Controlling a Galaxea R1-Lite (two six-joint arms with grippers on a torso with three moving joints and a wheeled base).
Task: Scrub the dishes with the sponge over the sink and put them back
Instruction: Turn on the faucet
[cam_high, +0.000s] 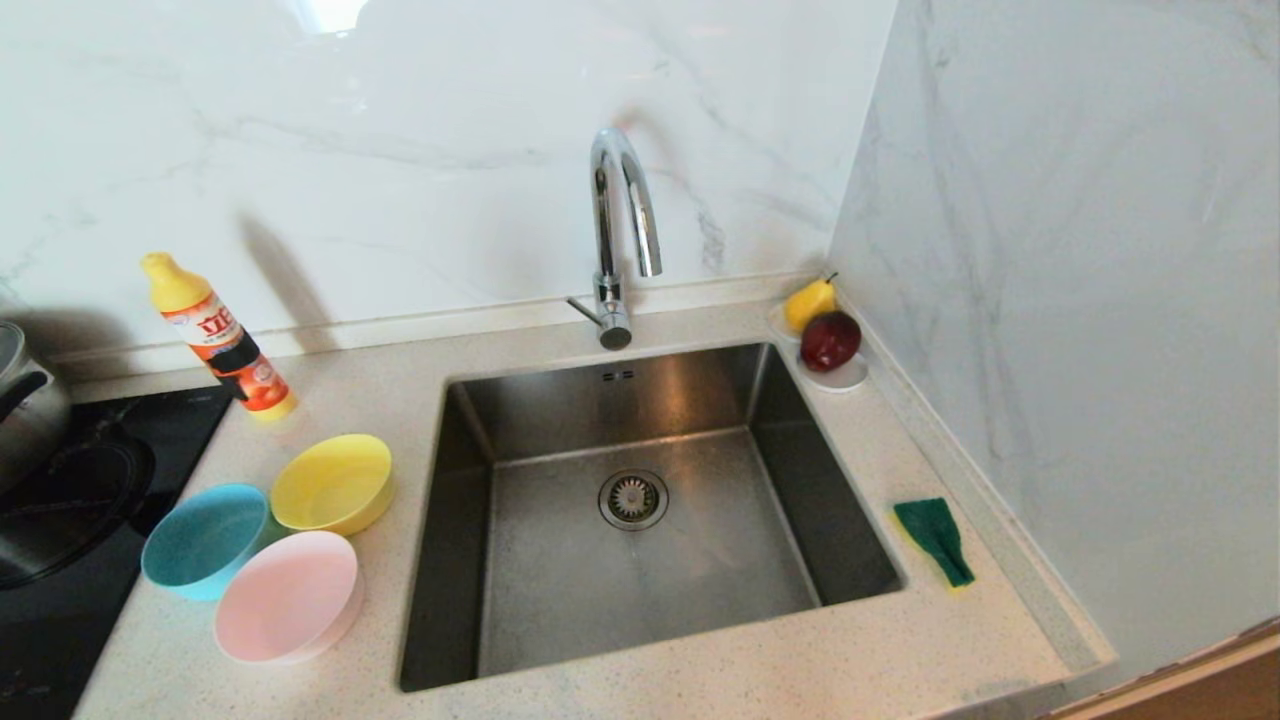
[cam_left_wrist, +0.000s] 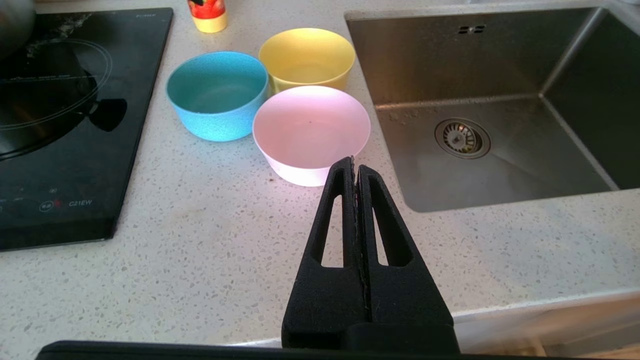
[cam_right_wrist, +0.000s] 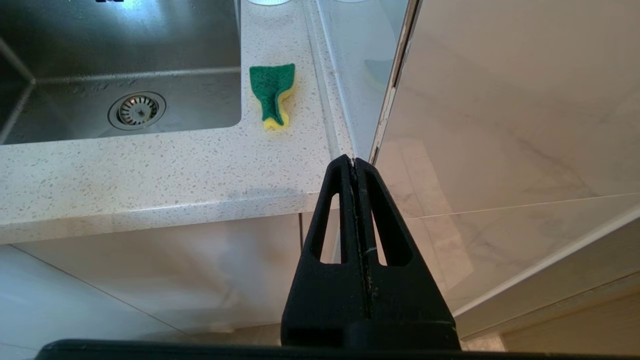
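1. Steel sink (cam_high: 560, 620) set in the speckled counter (cam_high: 700, 690), drain strainer (cam_high: 633, 499) in the middle of its floor, arched chrome faucet (cam_high: 620, 235) at the far rim.
2. Three bowls clustered on the counter just left of the sink, all upright: yellow bowl (cam_high: 333, 483) farthest, teal-blue bowl (cam_high: 205, 541) to its left, pale pink bowl (cam_high: 288, 597) nearest, rims close or touching.
3. Sponge (cam_high: 935, 540) flat on the counter right of the sink, green face up, yellow foam showing at its near end, near the side wall.
4. Left gripper (cam_left_wrist: 354, 162) closed, holding nothing, poised above the near counter edge in front of the pink bowl.
5. Right gripper (cam_right_wrist: 354, 161) closed and empty, off the near right corner of the counter, well apart from the sponge.
6. Detergent bottle (cam_high: 218, 338) leaning beyond the bowls; black cooktop (cam_high: 60, 520) and steel pot (cam_high: 25, 395) far left; saucer with fruit (cam_high: 825, 345) at the sink's far right corner.
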